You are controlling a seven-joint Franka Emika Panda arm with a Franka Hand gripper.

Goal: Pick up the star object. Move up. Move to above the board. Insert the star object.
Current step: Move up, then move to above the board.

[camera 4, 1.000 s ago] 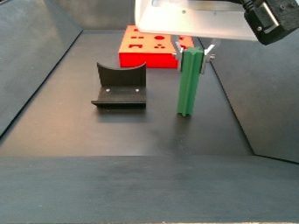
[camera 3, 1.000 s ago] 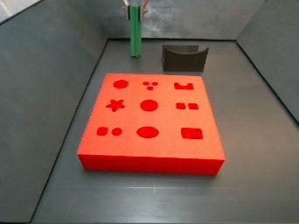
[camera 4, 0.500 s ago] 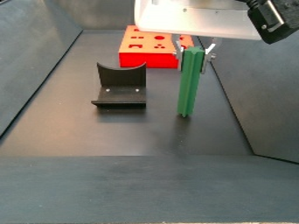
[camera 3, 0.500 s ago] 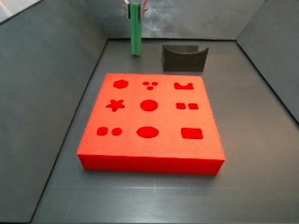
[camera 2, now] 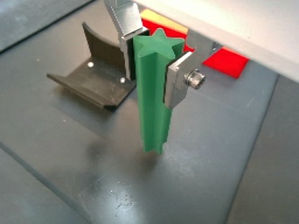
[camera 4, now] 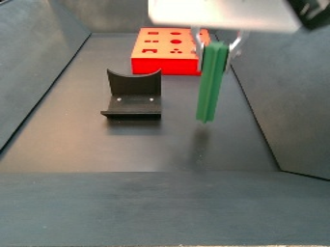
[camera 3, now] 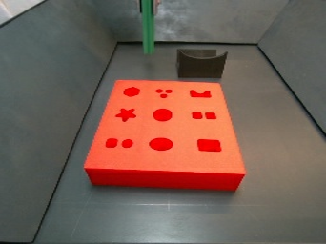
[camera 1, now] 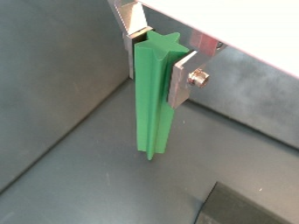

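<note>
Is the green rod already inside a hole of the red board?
No, the gripper holds the rod upright above the floor, beside the holder, away from the board.

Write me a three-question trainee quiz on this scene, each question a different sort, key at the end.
1. True or false: the pincer is shut on the rod.
2. Multiple choice: in a side view, where is the rod relative to the board?
A. inserted in the star hole
B. hanging upright off the floor, beside the board
C. lying flat on the board
3. Fill in: the dark U-shaped ____ stands on the floor, empty.

Key: 1 true; 2 B; 3 holder.
</note>
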